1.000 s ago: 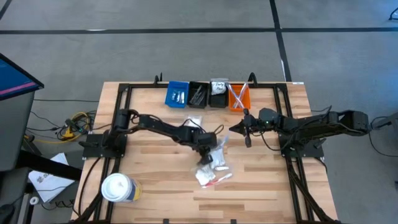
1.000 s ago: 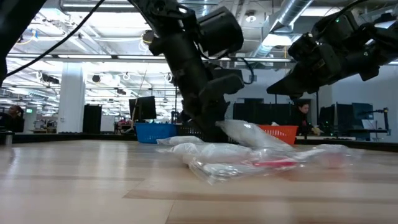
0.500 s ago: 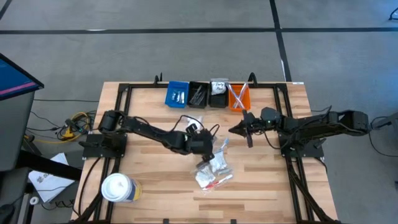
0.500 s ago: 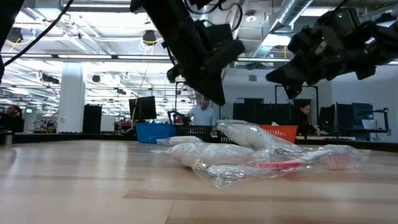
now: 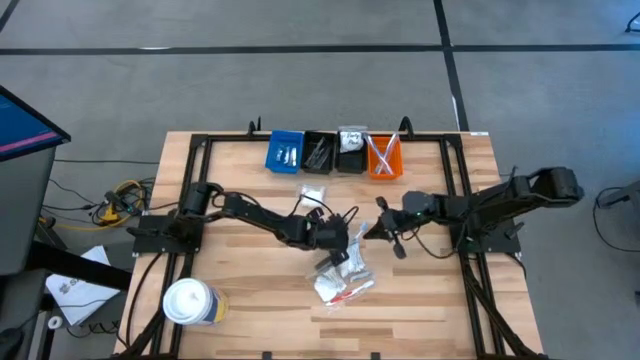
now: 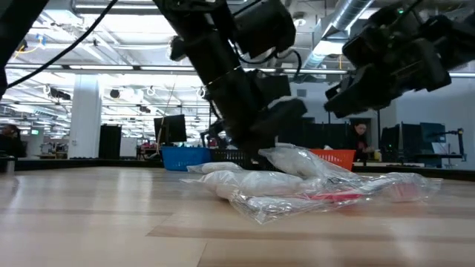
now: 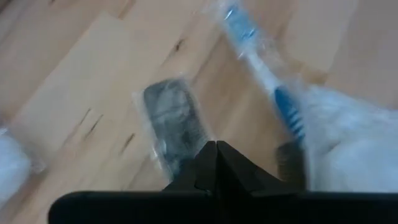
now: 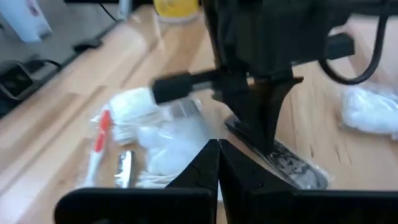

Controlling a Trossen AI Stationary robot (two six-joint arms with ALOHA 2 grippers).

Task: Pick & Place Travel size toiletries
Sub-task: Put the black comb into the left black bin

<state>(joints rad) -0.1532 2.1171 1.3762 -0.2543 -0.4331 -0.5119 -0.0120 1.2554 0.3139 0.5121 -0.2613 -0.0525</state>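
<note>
A pile of travel size toiletries [image 5: 342,276] in clear sachets lies mid-table; a red toothbrush [image 8: 99,140] shows in it. A blue toothbrush [image 7: 261,68] and a black comb packet [image 7: 173,118] lie at the pile's far side. My left gripper [image 5: 338,243] is shut and slants down, its tips right over the comb packet [image 8: 283,160]. My right gripper [image 5: 385,230] is shut and hangs above the table just right of the pile, holding nothing. One white sachet [image 5: 312,194] lies apart, farther back. My left gripper slants down from the table's left, its shut fingertips [image 8: 258,138] at one end of the black comb packet, which lies flat on the table. I cannot tell whether the tips touch it.
Four small bins stand in a row at the far edge: blue [image 5: 285,150], two black ones [image 5: 320,152], orange [image 5: 384,157]. A large white tub [image 5: 190,300] with a yellow label stands near the left front corner. Black frame rails run along the table's left and right sides.
My left gripper rose, then came back down to the pile's far side, turning its wrist. My right gripper has moved toward the pile and a little toward the near edge. Both stayed shut. The pile has kept its place.
</note>
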